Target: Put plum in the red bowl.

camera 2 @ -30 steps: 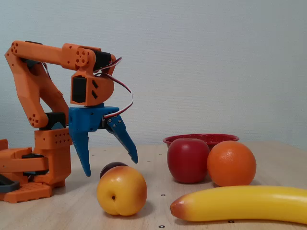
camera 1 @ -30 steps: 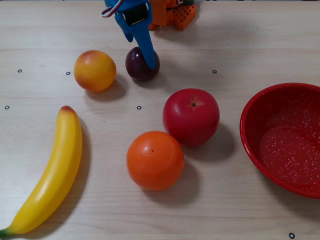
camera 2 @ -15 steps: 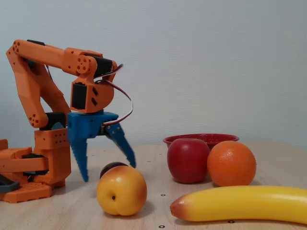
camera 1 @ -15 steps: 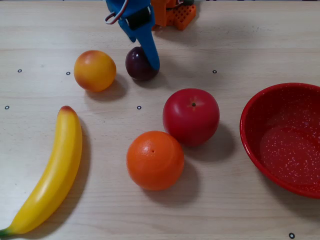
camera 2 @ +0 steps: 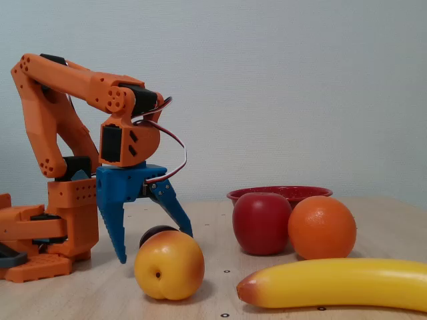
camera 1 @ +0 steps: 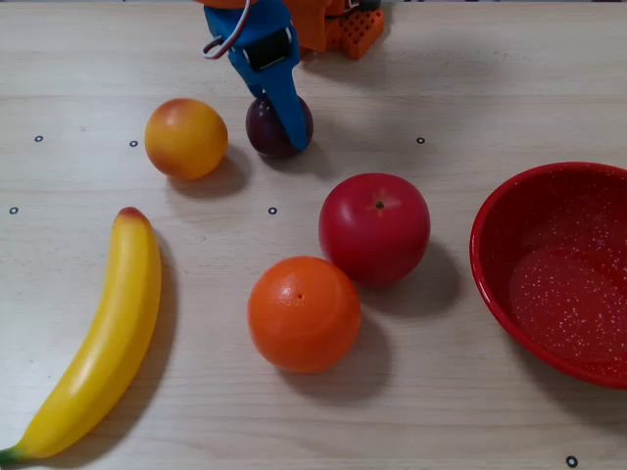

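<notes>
Tool (camera 2: pixel 155 245) is seen spread wide in the fixed view, blue fingers (camera 2: pixel 112 220) straddling the plum (camera 2: pixel 155 233), nothing gripped. In the overhead view one blue finger (camera 1: pixel 285 98) is laid across the plum (camera 1: pixel 266 131), tip near its right edge; contact cannot be confirmed. Plum is seated on the counter (camera 1: pixel 441 78) near the orange arm base (camera 2: pixel 40 243), just right of the peach (camera 1: pixel 185 138) in the overhead view and partly hidden behind the peach (camera 2: pixel 169 265) in the fixed view. Red bowl (camera 1: pixel 558 269) is located at the right edge of the overhead view, partly cropped, well apart from the plum. Apple (camera 1: pixel 374 228) and orange (camera 1: pixel 303 312) are placed touching, between plum and bowl. Banana (camera 1: pixel 98 343) is laid along the left side.
</notes>
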